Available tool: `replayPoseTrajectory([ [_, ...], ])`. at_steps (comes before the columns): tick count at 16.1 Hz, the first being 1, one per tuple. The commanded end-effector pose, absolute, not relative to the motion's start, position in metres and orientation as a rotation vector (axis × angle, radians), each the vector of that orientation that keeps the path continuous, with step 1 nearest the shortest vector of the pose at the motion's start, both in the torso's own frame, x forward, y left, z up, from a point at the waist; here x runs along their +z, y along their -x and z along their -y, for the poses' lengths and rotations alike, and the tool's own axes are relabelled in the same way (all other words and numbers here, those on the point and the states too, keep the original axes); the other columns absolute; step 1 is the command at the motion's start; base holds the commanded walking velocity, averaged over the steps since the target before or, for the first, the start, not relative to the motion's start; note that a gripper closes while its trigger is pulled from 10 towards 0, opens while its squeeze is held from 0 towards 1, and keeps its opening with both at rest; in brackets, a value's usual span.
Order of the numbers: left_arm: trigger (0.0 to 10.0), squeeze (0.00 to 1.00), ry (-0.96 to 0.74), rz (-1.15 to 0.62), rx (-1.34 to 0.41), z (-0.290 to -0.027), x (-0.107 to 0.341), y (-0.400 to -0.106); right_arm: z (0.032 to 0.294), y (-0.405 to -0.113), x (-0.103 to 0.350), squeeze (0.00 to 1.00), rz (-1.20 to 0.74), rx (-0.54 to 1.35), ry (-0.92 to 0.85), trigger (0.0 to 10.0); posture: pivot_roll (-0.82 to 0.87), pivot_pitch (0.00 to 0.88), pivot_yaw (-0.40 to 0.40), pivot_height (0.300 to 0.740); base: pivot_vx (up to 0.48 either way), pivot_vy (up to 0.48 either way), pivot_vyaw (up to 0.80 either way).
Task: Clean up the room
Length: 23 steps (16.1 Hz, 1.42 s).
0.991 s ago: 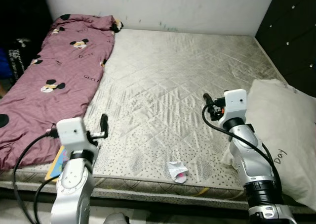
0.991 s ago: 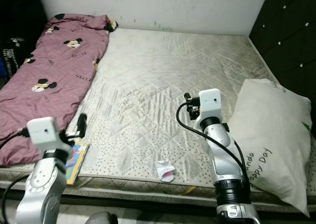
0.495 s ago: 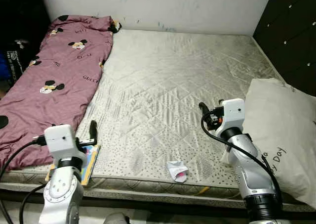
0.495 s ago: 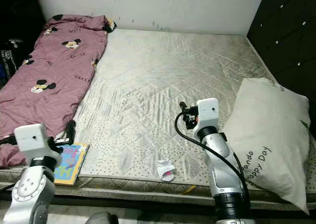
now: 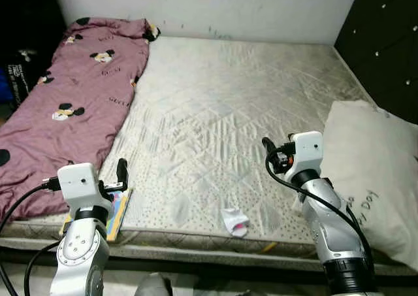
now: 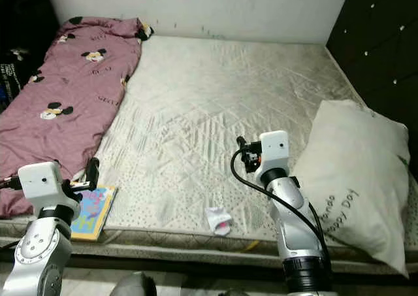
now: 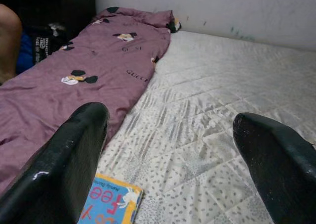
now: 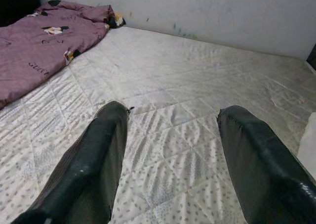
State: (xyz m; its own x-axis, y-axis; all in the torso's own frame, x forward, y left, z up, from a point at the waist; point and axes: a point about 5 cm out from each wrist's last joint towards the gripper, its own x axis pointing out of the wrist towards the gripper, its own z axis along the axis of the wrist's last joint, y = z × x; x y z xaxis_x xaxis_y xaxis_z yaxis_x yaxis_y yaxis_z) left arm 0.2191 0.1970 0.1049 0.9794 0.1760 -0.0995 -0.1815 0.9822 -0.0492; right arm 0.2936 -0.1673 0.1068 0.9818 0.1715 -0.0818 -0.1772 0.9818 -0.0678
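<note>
Left eye view: a big bed (image 5: 235, 113) with a bare quilted mattress, seen from its near edge.
Blanket: a purple blanket (image 5: 72, 100) with cartoon mice lies along the left side of the bed, up to the white wall (image 5: 261, 8).
Pillow: a white pillow (image 5: 375, 178) sits at the right edge, hanging a little past the near edge.
Book: a colourful book (image 6: 91, 212) lies at the near left corner, right by the blanket's edge.
Wrapper: a small crumpled white wrapper (image 5: 234, 221) rests close to the near edge, between the two arms.
Open room: the middle of the mattress is bare, from the blanket across to the pillow.
Left claw (image 7: 182, 155): fingers wide apart, holding nothing, well above and short of the book.
Right claw (image 8: 170, 155): fingers wide apart, holding nothing, over the mattress beside the pillow.
</note>
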Motion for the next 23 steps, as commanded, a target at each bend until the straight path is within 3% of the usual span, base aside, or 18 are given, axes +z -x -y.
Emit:
replayPoseTrajectory([
  [1, 10.0, 0.0, 0.053, -0.087, 0.172, -0.196, 0.1084, -0.2207, 0.1661, -0.293, 0.1118, 0.0, -0.06, 0.185, 0.071, 10.0, 0.01, 0.0, -0.031, 0.651, 0.0, 0.0, 0.0],
  [7, 10.0, 0.0, 0.052, -0.083, 0.17, -0.1942, 0.1086, -0.2237, 0.1655, -0.2946, 0.1117, 0.0, -0.061, 0.191, 0.072, 10.0, 0.0, 0.0, -0.032, 0.592, 0.0, 0.0, 0.0],
  [17, 10.0, 0.0, 0.053, -0.08, 0.195, -0.1953, 0.1084, -0.224, 0.1602, -0.3002, 0.1143, 0.0, -0.045, 0.233, 0.092, 10.0, 0.01, 0.0, -0.042, 0.592, 0.0, 0.0, 0.0],
  [20, 10.0, 0.0, 0.059, -0.081, 0.203, -0.196, 0.1084, -0.2235, 0.1565, -0.3001, 0.1143, 0.0, -0.044, 0.251, 0.088, 10.0, 0.01, 0.0, -0.043, 0.562, 0.0, 0.0, 0.0],
  [23, 10.0, 0.0, 0.065, -0.074, 0.195, -0.1952, 0.1095, -0.2237, 0.1571, -0.3009, 0.1145, 0.0, -0.044, 0.251, 0.089, 10.0, 0.0, 0.0, -0.045, 0.562, 0.0, 0.0, 0.0],
])
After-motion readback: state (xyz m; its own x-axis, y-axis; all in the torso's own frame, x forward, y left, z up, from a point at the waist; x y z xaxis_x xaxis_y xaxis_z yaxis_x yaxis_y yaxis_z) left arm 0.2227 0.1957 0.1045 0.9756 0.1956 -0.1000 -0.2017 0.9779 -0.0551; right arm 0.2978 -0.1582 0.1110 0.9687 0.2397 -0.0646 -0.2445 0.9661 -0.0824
